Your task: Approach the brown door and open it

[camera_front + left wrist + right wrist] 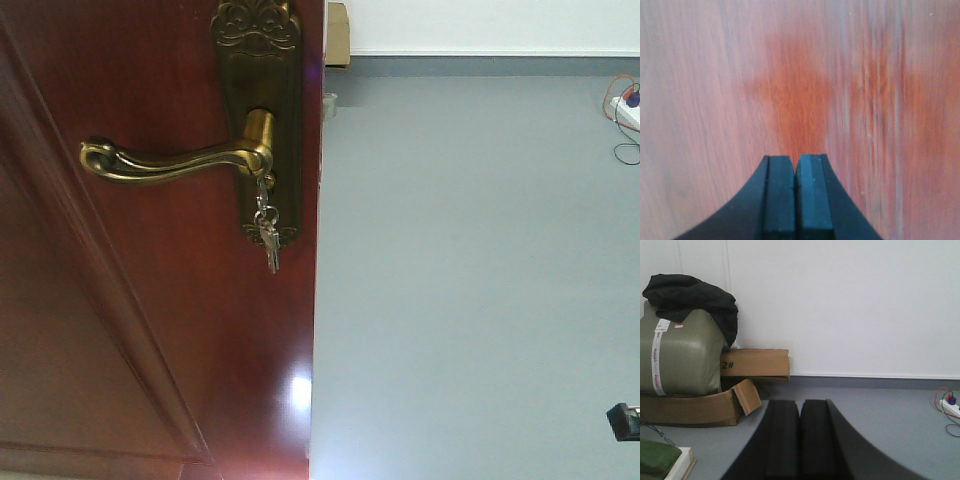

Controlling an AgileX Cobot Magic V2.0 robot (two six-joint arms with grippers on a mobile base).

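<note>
The brown door fills the front view's left half, its brass lever handle ungrasped, and with both the left gripper and right gripper pressed together – neither holding anything – a blunt push risks snagging the hanging keys.

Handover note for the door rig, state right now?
Left claw: shut, empty, facing the brown door panel at close range.
Right claw: shut, empty, pointed past the door at the grey floor and cardboard boxes.
Brass lever handle untouched, level; keys hang from the lock below it.
Done: robot is at the door, whose edge already shows open room beyond.
Left: grip handle, swing door open.
</note>
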